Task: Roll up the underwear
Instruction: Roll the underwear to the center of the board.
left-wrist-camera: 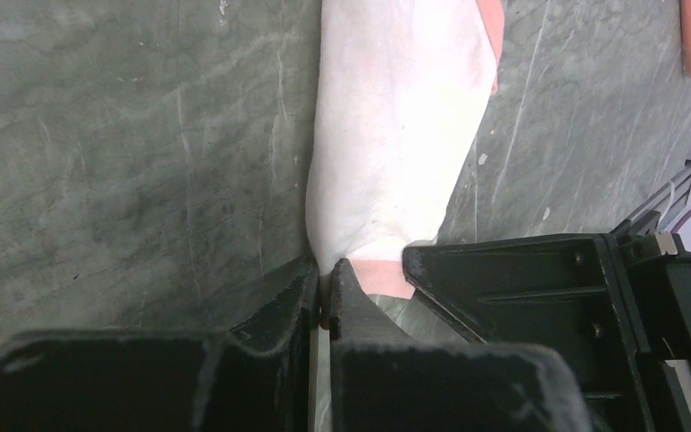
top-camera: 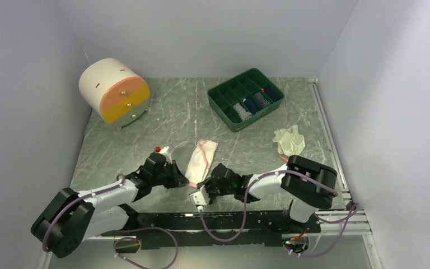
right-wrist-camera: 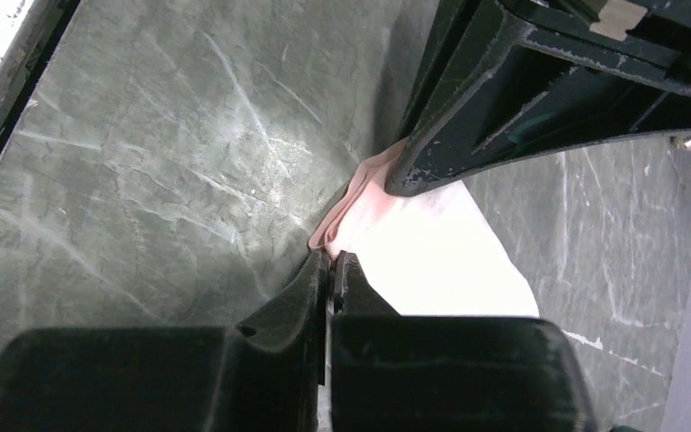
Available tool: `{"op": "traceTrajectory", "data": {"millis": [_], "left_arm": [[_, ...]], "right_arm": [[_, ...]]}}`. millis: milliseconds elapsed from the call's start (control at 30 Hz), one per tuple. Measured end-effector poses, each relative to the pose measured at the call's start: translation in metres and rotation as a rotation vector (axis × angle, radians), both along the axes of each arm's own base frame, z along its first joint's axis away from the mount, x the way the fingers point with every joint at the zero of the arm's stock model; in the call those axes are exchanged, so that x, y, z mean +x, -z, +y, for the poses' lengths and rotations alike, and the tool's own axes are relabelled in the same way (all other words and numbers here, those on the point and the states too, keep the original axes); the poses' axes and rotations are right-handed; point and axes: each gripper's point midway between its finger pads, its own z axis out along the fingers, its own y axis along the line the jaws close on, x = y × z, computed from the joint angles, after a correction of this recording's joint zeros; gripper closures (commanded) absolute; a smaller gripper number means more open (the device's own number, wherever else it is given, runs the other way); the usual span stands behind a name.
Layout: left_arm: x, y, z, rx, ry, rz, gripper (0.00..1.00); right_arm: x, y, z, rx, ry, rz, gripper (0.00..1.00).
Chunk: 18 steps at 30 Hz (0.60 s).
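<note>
1. Top external view shows us the pink-trimmed underwear (top-camera: 202, 156) lying as a long, flat strip on the table (top-camera: 145, 140). It sits on the arms' side of the green tray (top-camera: 257, 116) and a little to the tray's left.
2. We see the left gripper (top-camera: 185, 181) at the end of the strip farthest from the tray. Its wrist camera shows the jaws pressed together on the pink hem.
3. We find the right gripper (top-camera: 202, 182) just beside it at that same far end. Its wrist camera shows the jaws squeezed together, pinching the pink edge of the cloth.
4. We see the cream underwear (top-camera: 289, 140) crumpled near the tray's right corner, on the arms' side and not touching the tray.
5. We note a round drawer unit (top-camera: 115, 89) well to the left of the tray.
6. We count several small rolls (top-camera: 252, 105) in the tray's right-hand compartments.
</note>
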Motion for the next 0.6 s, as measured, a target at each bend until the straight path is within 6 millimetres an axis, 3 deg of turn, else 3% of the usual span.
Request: {"op": "traceTrajectory", "data": {"millis": [100,233,333,600], "left_arm": [[-0.001,0.0,0.001,-0.001,-0.003,-0.001,0.9],[-0.005,0.0,0.004,-0.001,-0.006,0.005,0.52],[-0.004,-0.008,0.002,-0.025,-0.005,-0.01,0.4],[-0.008,-0.014,0.007,-0.027,-0.015,-0.023,0.35]], "right_arm": [[0.001,-0.001,0.0,0.008,0.021,0.018,1.0],[-0.002,-0.002,0.001,0.032,0.032,0.064,1.0],[-0.006,-0.001,0.002,0.044,0.022,0.114,1.0],[-0.026,-0.003,0.0,0.122,0.005,0.292,1.0]]}}
